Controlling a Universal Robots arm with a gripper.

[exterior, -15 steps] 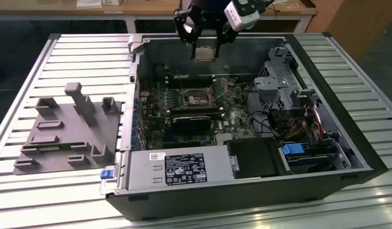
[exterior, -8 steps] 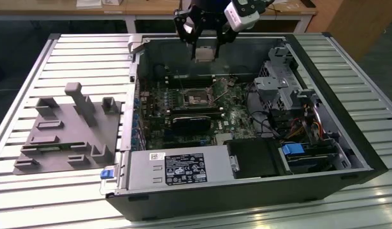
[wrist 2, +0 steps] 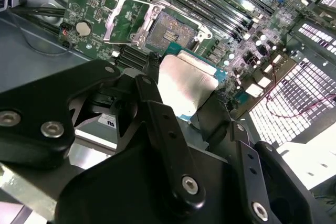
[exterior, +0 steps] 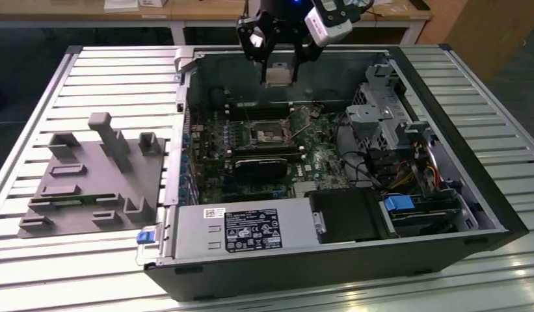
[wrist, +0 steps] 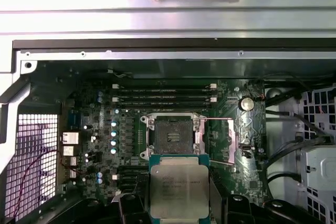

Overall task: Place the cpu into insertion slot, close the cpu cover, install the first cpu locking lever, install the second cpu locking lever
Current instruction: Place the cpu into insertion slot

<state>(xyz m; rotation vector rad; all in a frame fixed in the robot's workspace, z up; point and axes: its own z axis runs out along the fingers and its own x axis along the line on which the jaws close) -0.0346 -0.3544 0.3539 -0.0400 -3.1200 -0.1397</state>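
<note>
Chip held aloft over an open computer, socket waiting below

The cpu [exterior: 278, 73] hangs well above the green motherboard [exterior: 216, 153], pinched by two opposite edges between the gripper [exterior: 278, 67] fingers [wrist 2: 152, 80]; its dull metal top faces up toward the arm and it lies roughly level; it is near square, so no long axis can be called, though in the first wrist view its edges look square to the insertion slot [wrist: 171, 137]; the slot lies bare, the cpu cover [wrist 2: 127, 18] swung open beside it; the risks, to my eye, are a slight twist or tilt on the way down bending the socket contacts, or a thin edge grip slipping over the computer case [exterior: 336, 268].
</note>
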